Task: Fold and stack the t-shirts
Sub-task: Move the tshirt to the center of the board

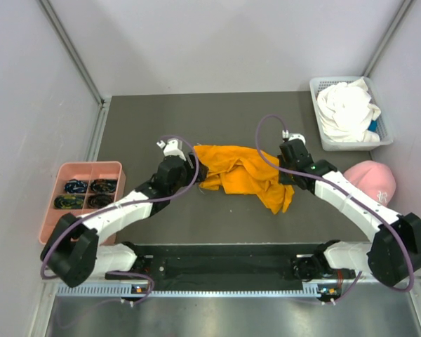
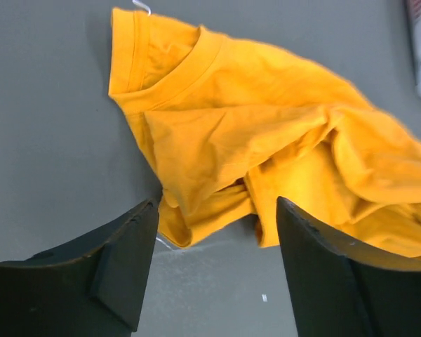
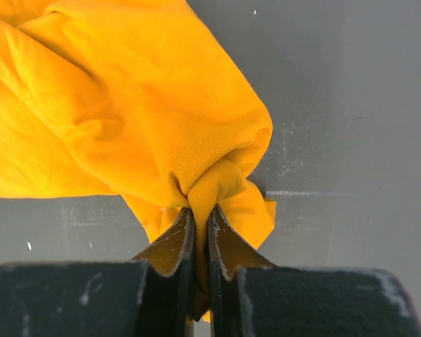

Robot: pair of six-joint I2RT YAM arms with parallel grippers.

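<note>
Top view: orange t-shirt lies crumpled mid-table, unfolded; white t-shirt is heaped in the basket at the far right corner, apart from the work. Left gripper sits at the shirt's left edge and right gripper at its right, probably so the cloth can be stretched flat between them. Left wrist view: left gripper has its jaws wide apart and empty, straddling a bunched hem below the collar of the orange t-shirt, apparently having just let go there. Right wrist view: right gripper is clamped tight on a gathered fold of the orange t-shirt, anchoring that side. Folding looks barely begun.
</note>
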